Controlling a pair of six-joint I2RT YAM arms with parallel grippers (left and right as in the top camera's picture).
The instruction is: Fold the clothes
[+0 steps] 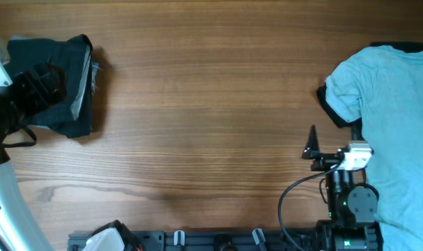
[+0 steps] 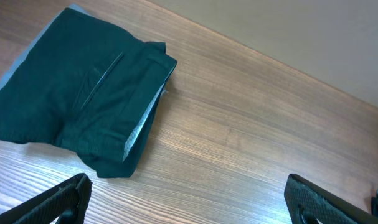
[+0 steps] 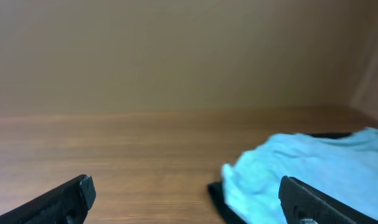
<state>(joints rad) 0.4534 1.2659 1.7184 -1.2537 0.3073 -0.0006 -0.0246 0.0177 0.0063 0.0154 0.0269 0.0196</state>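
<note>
Half the folded dark green trousers (image 2: 76,99) hide beneath my arm (image 1: 5,115) overhead; my wrist view bares them, just beyond my spread left pincer (image 2: 189,208), at the brown wooden table's (image 1: 211,104) left end. My right pincer (image 3: 189,208), spread, faces the light blue T-shirt (image 3: 307,171).

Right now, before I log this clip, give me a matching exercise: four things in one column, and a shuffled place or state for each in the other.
Things:
1. dark trousers
2. blue shirt
3. right gripper
4. table

Places or states:
A. open, holding nothing
B. brown wood grain
C. folded, at the left end
D. rumpled and unfolded, at the right end

Pairs: 1-C, 2-D, 3-A, 4-B
</note>
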